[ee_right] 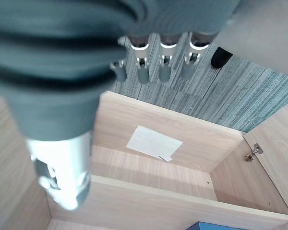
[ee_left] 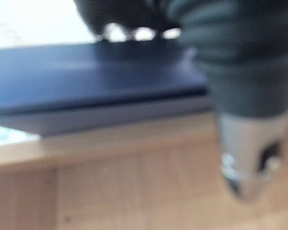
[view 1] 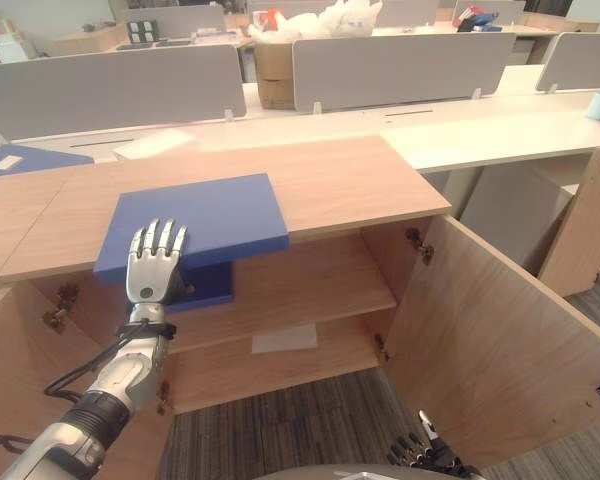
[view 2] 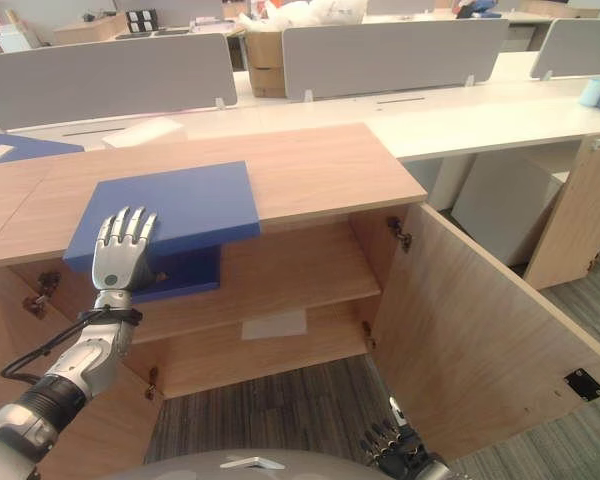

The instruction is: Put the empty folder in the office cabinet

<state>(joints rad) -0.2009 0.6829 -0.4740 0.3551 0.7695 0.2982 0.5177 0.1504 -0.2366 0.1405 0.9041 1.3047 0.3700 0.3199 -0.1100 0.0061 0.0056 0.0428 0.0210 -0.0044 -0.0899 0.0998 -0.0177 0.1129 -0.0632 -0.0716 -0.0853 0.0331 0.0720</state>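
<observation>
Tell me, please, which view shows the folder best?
The left eye view: the whole folder lies on the cabinet under the left hand. The right eye view matches; the left wrist shows its edge, the right wrist a corner of another blue folder.

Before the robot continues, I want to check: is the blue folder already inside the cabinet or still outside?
Outside. The blue folder lies flat on the cabinet top, overhanging its front edge, with the left hand on it.

L hand [view 2: 120,250] flat on blue folder [view 2: 180,208] (cabinet [view 2: 310,165] top, doors open)
</observation>
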